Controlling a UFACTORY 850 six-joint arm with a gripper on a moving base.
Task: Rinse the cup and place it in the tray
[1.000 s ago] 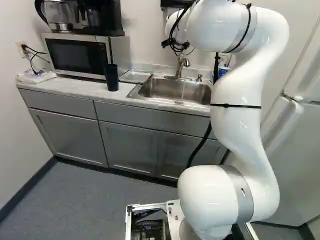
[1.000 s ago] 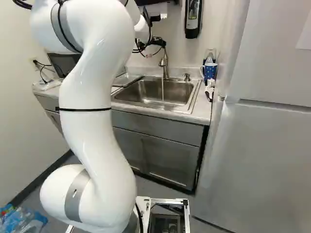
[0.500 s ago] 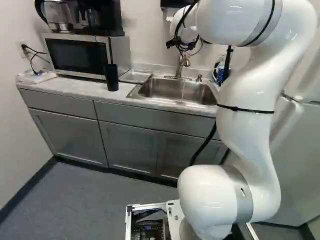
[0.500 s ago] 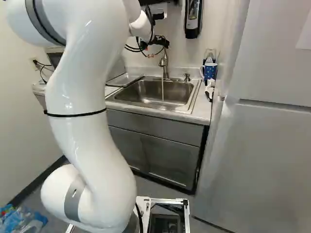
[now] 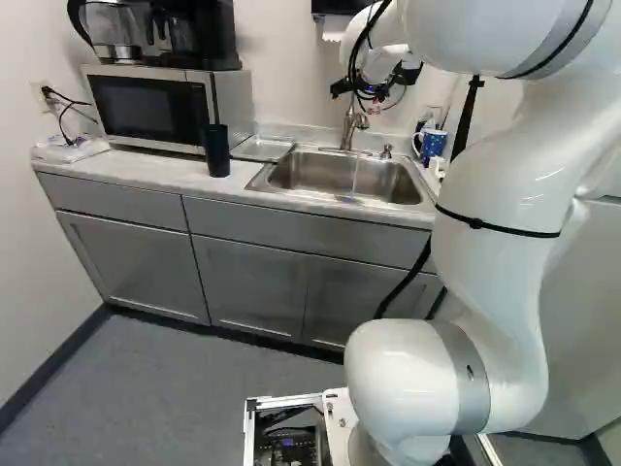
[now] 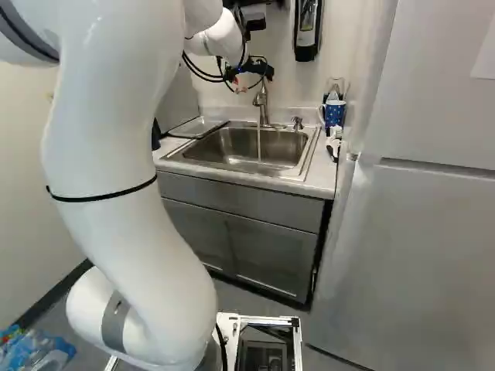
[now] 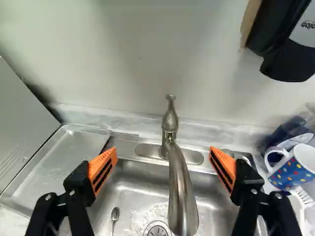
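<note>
My gripper (image 5: pixel 376 85) hangs above the back of the sink (image 5: pixel 281 184), near the faucet. In the wrist view the gripper (image 7: pixel 163 153) is open, its orange pads far apart with the faucet (image 7: pixel 183 201) seen between them and nothing held. Water runs from the spout (image 6: pixel 261 97) into the basin. A tall dark cup (image 5: pixel 215 151) stands upright on the counter by the microwave. The metal tray (image 7: pixel 61 155) lies left of the basin. A blue dotted mug (image 7: pixel 294 166) stands on the sink's other side. Which cup is meant, I cannot tell.
The microwave (image 5: pixel 150 107) carries a coffee maker (image 5: pixel 175 34). A soap dispenser (image 6: pixel 307 29) hangs on the wall. A white brush (image 7: pixel 301 196) lies by the mug, and a spoon (image 7: pixel 114 215) lies in the basin. A refrigerator (image 6: pixel 418 232) stands at the right.
The gripper has moved right along the wall above the sink, still open. My upper arm has swung aside, uncovering the mug in the left base view. The base has not moved.
</note>
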